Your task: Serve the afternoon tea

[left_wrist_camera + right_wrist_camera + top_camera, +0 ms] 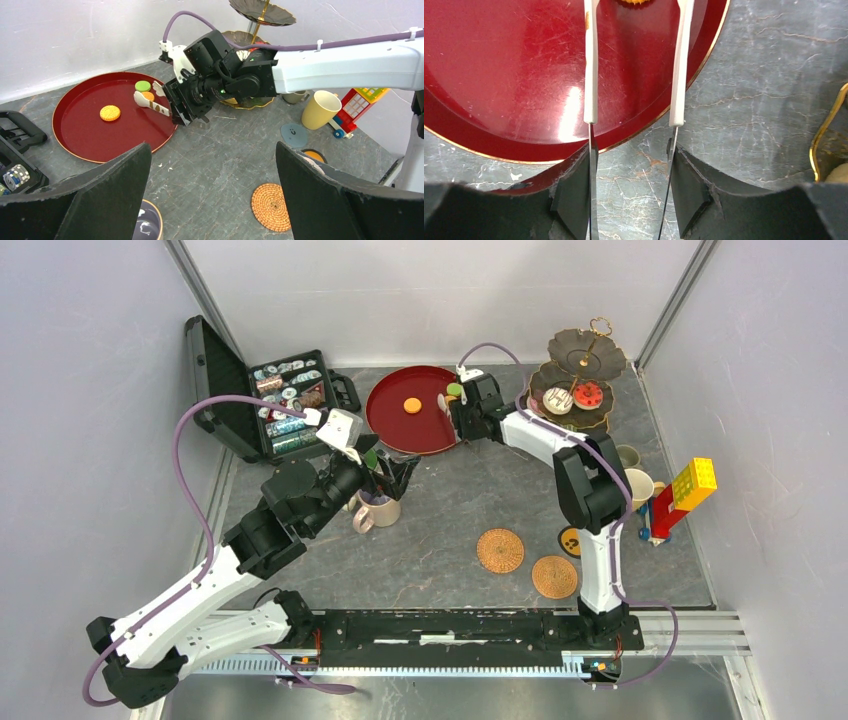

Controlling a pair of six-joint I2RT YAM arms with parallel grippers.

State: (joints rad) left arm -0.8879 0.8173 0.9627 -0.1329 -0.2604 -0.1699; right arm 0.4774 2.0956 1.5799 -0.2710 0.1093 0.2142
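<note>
The orange cake [412, 405] lies near the middle of the red tray [390, 428], at 12 o'clock on the table [450, 525]. A second orange cake [148, 95] sits by the tray's 3 o'clock rim, with a green cake [143, 85] just beside it. A white cake [557, 400] and a red cake [589, 394] rest on the lowest tier of the stand [585, 348], at 1 o'clock.

My right hand [631, 186] is clamped on a pair of tongs [150, 102], its fingers pressing the two thin blades from outside. The white tips reach over the tray, and the second orange cake lies between them. I cannot tell whether the tips touch it.

My left hand [212, 147] is spread wide and holds nothing. It hangs above the beige mug [378, 510] at 9 o'clock. The yellow mug [638, 488] and the small grey mug [628, 455] stand at 3 o'clock, next to a toy of coloured blocks [685, 495]. Two woven coasters [500, 550] lie at 5 o'clock. The open black case [270, 400] is at 10 o'clock.
</note>
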